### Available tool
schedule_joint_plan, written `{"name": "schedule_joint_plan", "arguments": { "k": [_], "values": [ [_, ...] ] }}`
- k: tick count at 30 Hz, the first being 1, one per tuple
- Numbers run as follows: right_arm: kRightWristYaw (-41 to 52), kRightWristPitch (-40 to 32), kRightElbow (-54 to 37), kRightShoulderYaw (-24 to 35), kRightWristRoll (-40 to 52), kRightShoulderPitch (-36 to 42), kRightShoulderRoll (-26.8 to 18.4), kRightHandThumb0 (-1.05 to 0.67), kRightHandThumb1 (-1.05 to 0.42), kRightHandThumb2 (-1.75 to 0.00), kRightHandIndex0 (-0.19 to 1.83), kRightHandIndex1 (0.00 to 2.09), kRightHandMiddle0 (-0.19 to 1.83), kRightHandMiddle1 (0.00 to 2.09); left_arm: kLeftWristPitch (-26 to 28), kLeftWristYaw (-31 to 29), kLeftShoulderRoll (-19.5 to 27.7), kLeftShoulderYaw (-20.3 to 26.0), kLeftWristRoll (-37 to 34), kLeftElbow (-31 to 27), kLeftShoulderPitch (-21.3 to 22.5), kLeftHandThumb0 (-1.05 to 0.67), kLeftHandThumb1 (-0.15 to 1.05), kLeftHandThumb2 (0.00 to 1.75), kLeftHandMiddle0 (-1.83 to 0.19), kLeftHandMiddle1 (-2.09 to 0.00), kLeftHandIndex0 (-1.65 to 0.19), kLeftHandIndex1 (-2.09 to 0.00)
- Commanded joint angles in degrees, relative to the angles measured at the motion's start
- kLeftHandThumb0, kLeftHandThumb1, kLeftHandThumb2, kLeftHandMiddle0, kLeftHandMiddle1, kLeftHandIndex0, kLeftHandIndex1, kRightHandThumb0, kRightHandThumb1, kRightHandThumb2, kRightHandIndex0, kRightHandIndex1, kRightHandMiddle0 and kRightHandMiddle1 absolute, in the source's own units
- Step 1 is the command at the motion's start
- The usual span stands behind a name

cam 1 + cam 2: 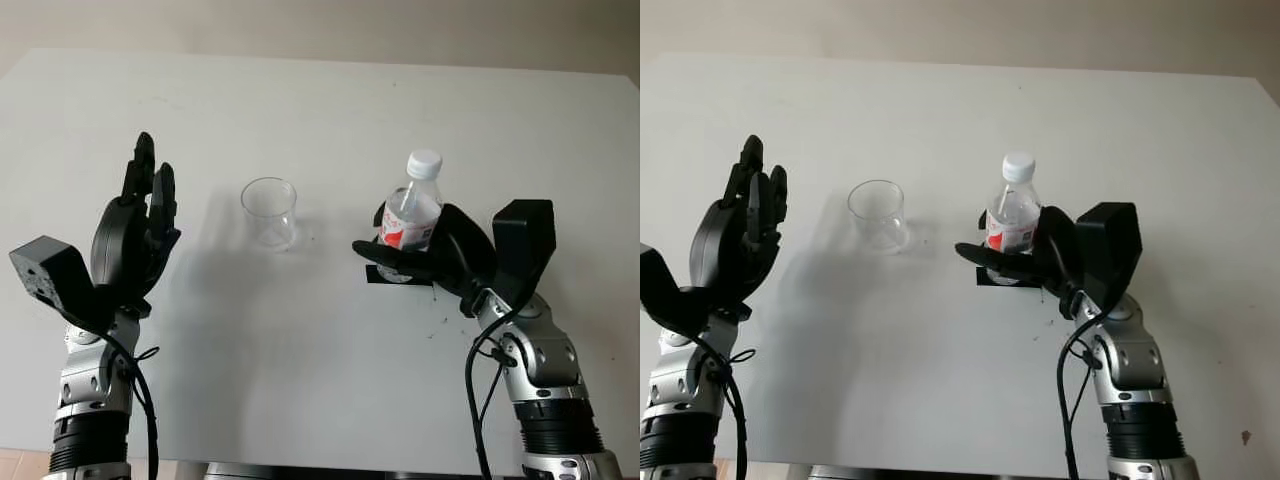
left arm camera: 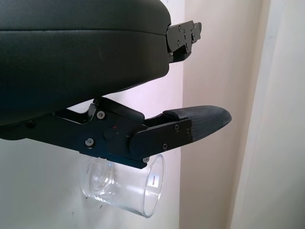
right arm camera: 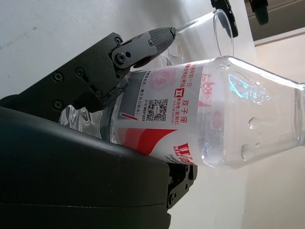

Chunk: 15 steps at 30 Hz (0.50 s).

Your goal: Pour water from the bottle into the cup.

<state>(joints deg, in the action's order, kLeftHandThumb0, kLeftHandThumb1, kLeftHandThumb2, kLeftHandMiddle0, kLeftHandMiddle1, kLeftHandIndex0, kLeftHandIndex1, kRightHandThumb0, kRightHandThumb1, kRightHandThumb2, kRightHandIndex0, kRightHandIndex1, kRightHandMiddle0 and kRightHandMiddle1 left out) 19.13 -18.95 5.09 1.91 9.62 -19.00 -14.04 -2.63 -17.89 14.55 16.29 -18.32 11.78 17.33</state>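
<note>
A clear plastic water bottle [image 1: 411, 213] with a white cap and a red-and-white label stands upright right of the table's middle. My right hand [image 1: 402, 256] is wrapped around its lower body, fingers curled across the label [image 3: 164, 98] and palm at its right side. An empty clear cup [image 1: 269, 212] stands upright to the left of the bottle, a short gap between them; the cup [image 2: 125, 189] also shows beyond my left hand. My left hand [image 1: 142, 212] is open and raised, left of the cup and apart from it.
The white table [image 1: 300, 380] carries a small black patch [image 1: 383, 276] under the bottle's base. A pale wall runs behind the table's far edge. Free room lies in front of the cup and bottle.
</note>
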Motion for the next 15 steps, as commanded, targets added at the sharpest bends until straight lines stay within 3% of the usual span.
{"name": "schedule_joint_plan", "arguments": {
  "k": [1, 3, 8, 15],
  "values": [
    [-0.01, 1.72, 1.42, -0.06, -0.39, 0.00, 0.33, -0.25, -1.05, -0.27, 1.08, 2.09, 0.78, 2.09, -0.20, 0.23, 0.66, 0.31, 0.08, -0.43, 0.43, -0.68, 1.05, 0.62, 0.19, 0.00, 0.19, 0.00],
    [-0.17, 2.63, 2.38, -0.05, -0.69, -0.14, 0.50, -0.25, -1.05, -0.26, 1.01, 2.09, 0.76, 2.09, -0.34, 0.05, 0.80, 0.36, 0.03, -0.34, 0.44, -0.68, 1.05, 0.62, 0.19, 0.00, 0.19, 0.00],
    [-0.65, 3.81, 3.95, 0.11, -1.04, -0.28, 0.94, -0.31, -1.05, -0.14, 0.40, 2.09, 0.40, 2.09, -0.51, -0.12, 1.04, 0.64, -0.27, -0.06, 0.67, -0.68, 1.05, 0.62, 0.19, 0.00, 0.19, 0.00],
    [-1.03, 3.22, 4.18, 0.29, -0.61, 0.16, 1.51, -0.36, -1.05, -0.07, 0.14, 2.09, 0.26, 2.09, -0.65, -1.15, 1.62, 0.96, -0.81, 0.65, 1.19, -0.68, 1.05, 0.62, 0.19, 0.00, 0.19, 0.00]
  ]
}}
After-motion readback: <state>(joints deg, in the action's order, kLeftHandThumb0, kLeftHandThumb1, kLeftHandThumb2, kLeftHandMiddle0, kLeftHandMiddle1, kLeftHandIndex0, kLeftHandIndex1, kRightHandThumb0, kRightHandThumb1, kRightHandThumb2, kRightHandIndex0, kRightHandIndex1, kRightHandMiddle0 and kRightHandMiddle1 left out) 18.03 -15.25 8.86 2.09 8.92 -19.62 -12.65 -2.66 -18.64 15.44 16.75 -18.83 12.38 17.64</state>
